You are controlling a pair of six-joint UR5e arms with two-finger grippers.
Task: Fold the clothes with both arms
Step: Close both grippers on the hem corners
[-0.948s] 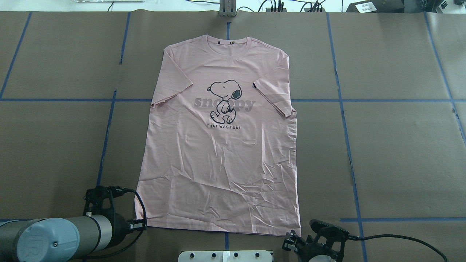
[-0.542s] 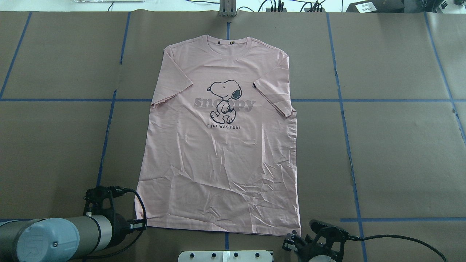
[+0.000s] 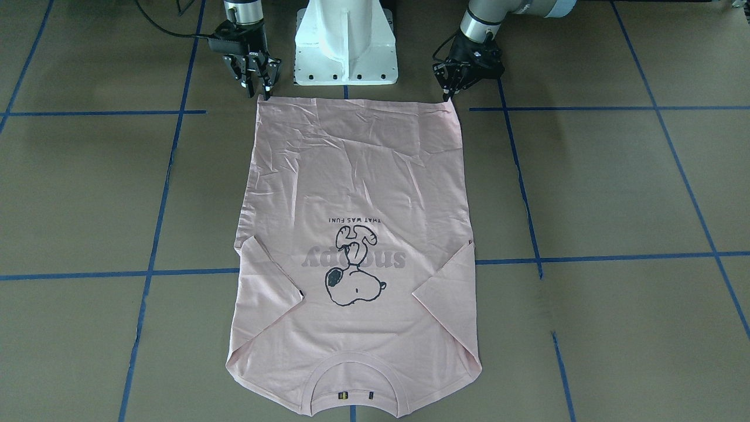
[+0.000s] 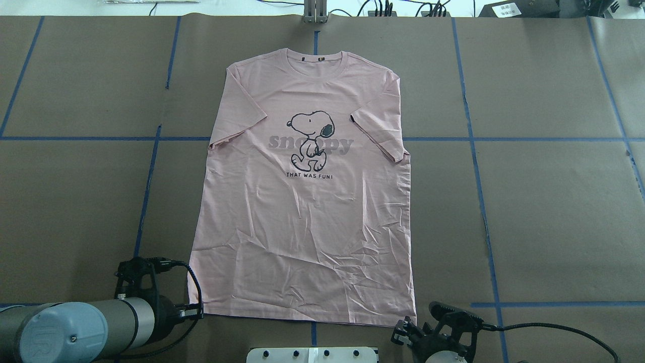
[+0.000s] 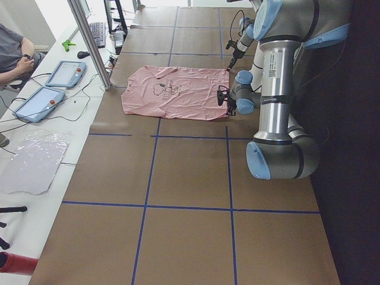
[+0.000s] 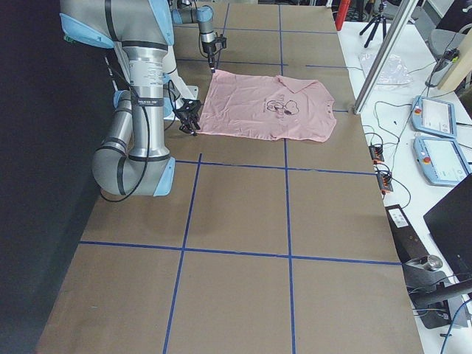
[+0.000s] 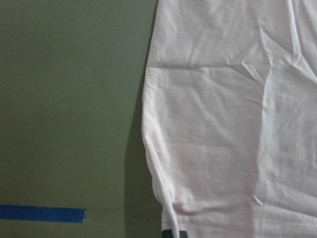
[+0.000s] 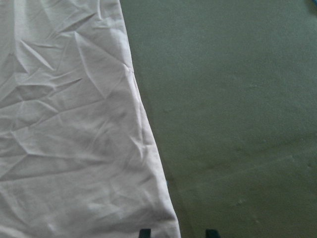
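Observation:
The pale pink T-shirt (image 4: 302, 222) lies flat, print up, both sleeves folded inward and its collar (image 3: 351, 375) at the far edge from the robot. My left gripper (image 3: 450, 97) sits at the hem corner on its side. In the left wrist view a single dark tip shows, with the corner of the T-shirt (image 7: 218, 124) pinched into it, so it is shut on the cloth. My right gripper (image 3: 259, 89) is at the other hem corner. It is open, and its two fingertips (image 8: 144, 233) straddle the side edge of the T-shirt (image 8: 74, 139).
Brown paper with blue tape lines (image 4: 473, 138) covers the table around the shirt. The white pedestal base (image 3: 345, 41) stands between the arms, just behind the hem. Tablets and cables (image 6: 435, 125) lie on the side bench, where a seated person (image 5: 12, 53) shows.
The left arm has hardly moved, and the hem corner on its side has hardly shifted. The right gripper has closed slightly.

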